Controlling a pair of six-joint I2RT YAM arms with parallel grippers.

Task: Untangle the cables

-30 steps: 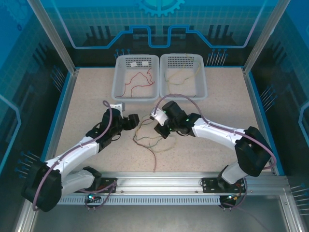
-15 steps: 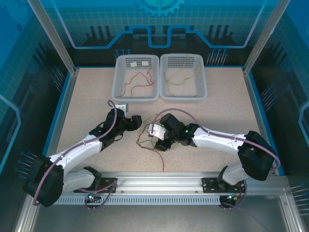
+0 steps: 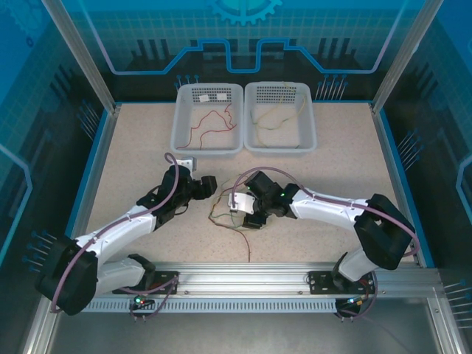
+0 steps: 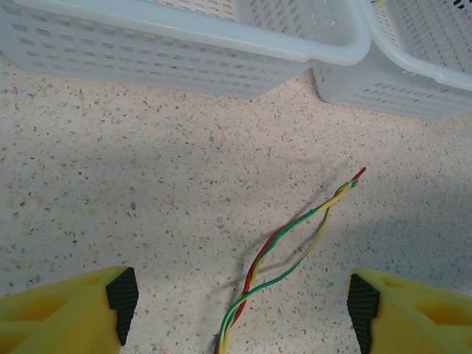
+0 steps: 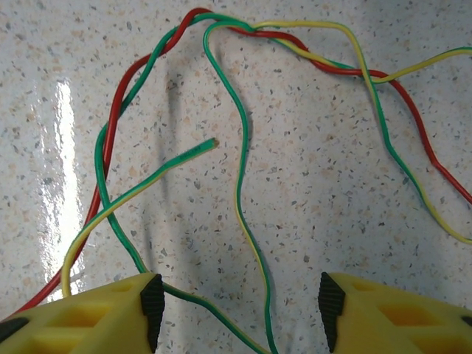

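While the right tool [image 5: 240, 302] stands released, the tangled red, green and yellow cables [image 5: 245, 136] lie on the speckled tabletop [image 5: 332, 192] between and ahead of its fingers [image 5: 96, 313], not pinched. The left tool [image 4: 240, 310] is released too; the twisted cable end lies ahead of it, short of two white baskets [image 4: 184, 29].

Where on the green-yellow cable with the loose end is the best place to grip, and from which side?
Grip the green-yellow cable just behind its free tip, straight from above, fingers across the wire. That stretch lies alone over bare table; further back it crosses the red cable.
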